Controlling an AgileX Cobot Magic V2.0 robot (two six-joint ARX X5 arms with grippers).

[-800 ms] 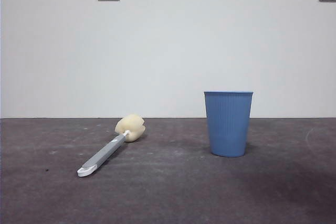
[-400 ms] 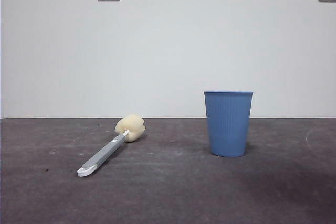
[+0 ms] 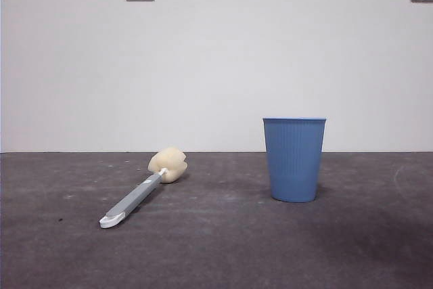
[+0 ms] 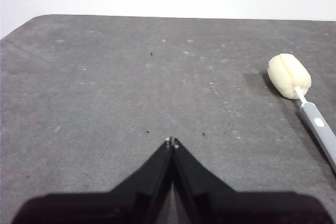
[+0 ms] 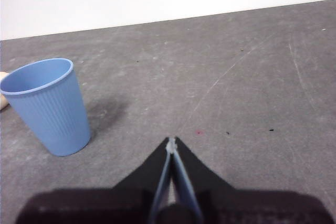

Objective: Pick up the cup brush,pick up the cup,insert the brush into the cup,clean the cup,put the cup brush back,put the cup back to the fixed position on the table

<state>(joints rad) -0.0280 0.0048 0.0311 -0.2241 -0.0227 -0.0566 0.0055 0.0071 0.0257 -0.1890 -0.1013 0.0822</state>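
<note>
On the dark grey matte desk (image 3: 216, 248), the grey-handled, sponge-headed cup brush (image 3: 139, 196) lay flat, well apart from the upright ribbed blue plastic cup (image 3: 294, 159). Left end effector (image 4: 171, 141) and right end effector (image 5: 171, 140) were clenched, empty. A low handle risks slipping; the light cup could tip.

Cup brush (image 3: 140, 195) flat on table (image 3: 223, 248), cup (image 3: 293, 159) upright, well apart rightward.

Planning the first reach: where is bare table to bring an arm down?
Bare table lies between the cup brush and the cup, and in front of both. Each shut end effector, left and right, has bare surface ahead. Nowhere is crowded.
</note>
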